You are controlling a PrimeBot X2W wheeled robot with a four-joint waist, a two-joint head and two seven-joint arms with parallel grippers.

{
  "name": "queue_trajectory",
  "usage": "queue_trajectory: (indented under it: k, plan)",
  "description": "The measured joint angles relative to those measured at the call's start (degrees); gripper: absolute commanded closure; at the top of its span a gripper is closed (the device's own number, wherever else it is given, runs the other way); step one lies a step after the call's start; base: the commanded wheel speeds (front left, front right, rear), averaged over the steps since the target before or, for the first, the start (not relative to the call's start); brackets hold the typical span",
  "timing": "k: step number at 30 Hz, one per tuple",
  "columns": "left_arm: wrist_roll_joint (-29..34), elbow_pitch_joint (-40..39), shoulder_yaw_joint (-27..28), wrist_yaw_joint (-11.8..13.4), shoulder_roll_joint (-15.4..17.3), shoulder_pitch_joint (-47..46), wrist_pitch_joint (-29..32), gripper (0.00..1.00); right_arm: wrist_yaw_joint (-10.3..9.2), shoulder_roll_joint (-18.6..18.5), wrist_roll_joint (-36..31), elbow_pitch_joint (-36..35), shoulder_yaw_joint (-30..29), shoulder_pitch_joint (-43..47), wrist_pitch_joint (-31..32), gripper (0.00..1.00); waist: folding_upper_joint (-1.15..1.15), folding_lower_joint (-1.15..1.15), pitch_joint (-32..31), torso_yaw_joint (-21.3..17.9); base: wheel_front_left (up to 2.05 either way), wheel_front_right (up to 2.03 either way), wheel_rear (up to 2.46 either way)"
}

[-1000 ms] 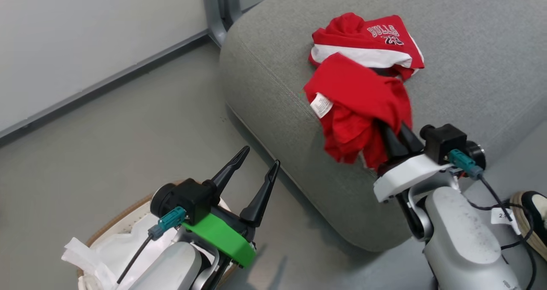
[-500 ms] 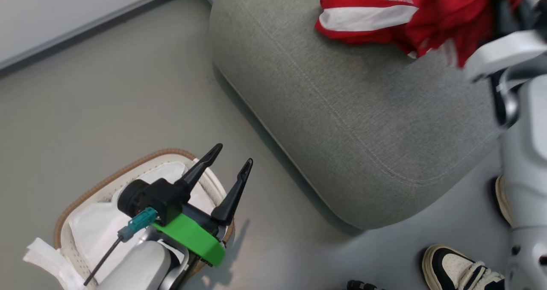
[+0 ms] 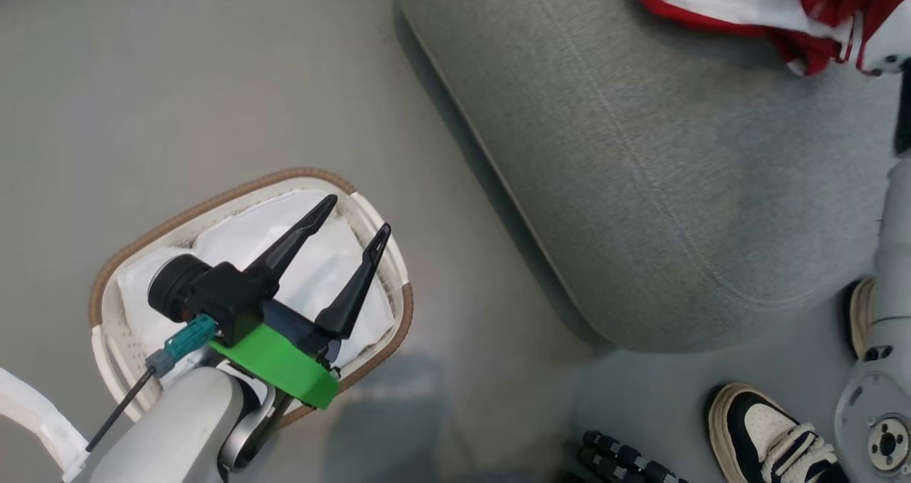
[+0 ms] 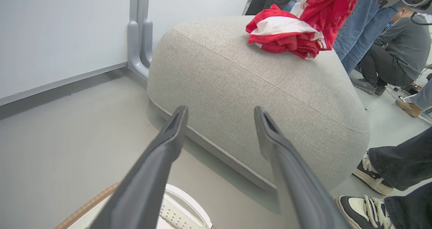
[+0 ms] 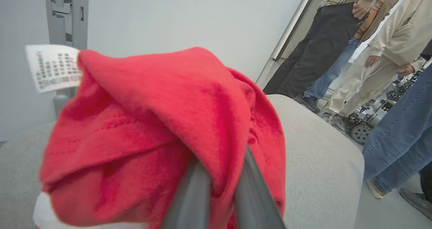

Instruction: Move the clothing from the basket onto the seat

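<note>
A: What are we looking at nearest to us?
B: We are looking at the left gripper (image 3: 359,213) hanging over the basket (image 3: 213,202), its two fingers spread wide and grasping nothing. We are judging that it is idling there because its share is finished: beneath it the white liner (image 3: 228,245) is lying bare where it shows.
A: And beyond it?
B: We are reading the seat (image 3: 640,184) as the goal. It is standing on the floor near the basket. On its top, toward the far side, the red-and-white garment (image 4: 287,30) is lying crumpled, already delivered.
A: Where is the other piece?
B: We are finding the plain red garment (image 5: 152,121) bunched in the right gripper (image 5: 221,175), whose fingers are clenched on a fold of it. It is hanging above the seat, close over the first garment, with its label (image 5: 54,67) sticking out sideways. We are taking that height as the approach to a drop. Whether the two garments are touching, we cannot tell.
A: And the count?
B: We are counting two garments, one basket, one liner, one seat and two grippers. Farther off, several people (image 5: 324,47) are standing.
</note>
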Motion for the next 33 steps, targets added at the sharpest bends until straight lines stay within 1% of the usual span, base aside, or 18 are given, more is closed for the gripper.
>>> queue_trajectory:
  k: [2, 3, 4, 5, 6, 11, 16, 19, 23, 27, 33]
  plan:
    - [-0.2, -0.1, 0.1, 0.0, 0.4, -0.2, 0.0, 0.00, 0.00, 1.3, -1.1, 1.4, -1.8, 0.6, -1.0, 1.00, 0.00, 0.00, 1.2, 1.0, 0.00, 0.00, 0.00]
    - [-0.3, -0.1, 0.1, 0.0, 0.5, -0.3, 0.0, 0.00, 0.00, 1.7, -1.6, 2.3, -3.2, 1.1, -1.4, 0.93, 0.00, 0.00, 1.7, 1.5, 0.00, 0.00, 0.00]
    - [-0.3, 0.0, 0.2, 0.0, 0.7, -0.3, 0.0, 0.00, 0.00, 1.9, -2.0, 2.9, -4.4, 1.7, -1.8, 0.73, 0.00, 0.00, 2.1, 2.0, 0.00, 0.00, 0.00]
    - [-0.4, 0.1, 0.4, 0.0, 0.8, -0.5, 0.0, 0.00, 0.00, 2.3, -2.8, 3.1, -5.7, 2.5, -2.4, 0.26, 0.00, 0.00, 2.4, 2.5, 0.00, 0.00, 0.00]
    - [-0.4, 0.2, 0.5, 0.0, 0.8, -0.5, 0.0, 0.00, 0.00, 2.5, -3.6, 3.3, -6.9, 3.3, -2.8, 0.00, 0.00, 0.00, 2.7, 3.0, 0.00, 0.00, 0.00]
    - [-0.5, 1.0, 2.2, 0.0, 0.7, -0.5, -0.1, 0.00, 0.00, 3.2, -4.4, 5.7, -10.1, 4.0, -5.1, 0.00, 0.00, 0.00, 3.4, 4.7, 0.00, 0.00, 0.00]
    - [-0.4, 1.6, 5.5, 0.2, -0.5, 0.6, -0.1, 0.00, 0.00, 3.5, -2.1, 6.3, -8.5, 6.5, -6.2, 0.00, 0.00, 0.00, 2.0, 4.7, 0.00, 0.00, 0.00]
    - [0.6, 2.1, 7.3, 0.2, -1.7, 1.6, -0.1, 0.00, 0.00, 3.8, 0.7, 3.6, -5.4, 9.7, -6.3, 0.00, 0.00, 0.00, 0.4, 4.5, 0.00, 0.00, 0.00]
    - [1.6, 3.9, 10.1, 0.2, -4.0, 3.2, -0.1, 0.00, 0.00, 3.8, 6.0, 0.5, -0.5, 16.2, -6.3, 0.00, 0.00, 0.00, -2.4, 4.5, 0.00, 0.00, 0.00]
    - [2.4, 6.0, 13.4, 0.2, -6.4, 5.2, -0.2, 0.00, 0.00, 3.8, 9.5, -2.7, 4.1, 21.6, -6.3, 0.00, 0.00, -0.01, -5.5, 4.9, 0.00, 0.00, 0.00]
    - [4.9, 8.8, 19.2, 0.1, -9.3, 7.8, -0.2, 0.00, 0.00, 3.8, 14.2, -5.3, 10.6, 26.3, -6.3, 0.00, 0.00, -0.01, -9.7, 6.5, 0.00, 0.00, 0.00]
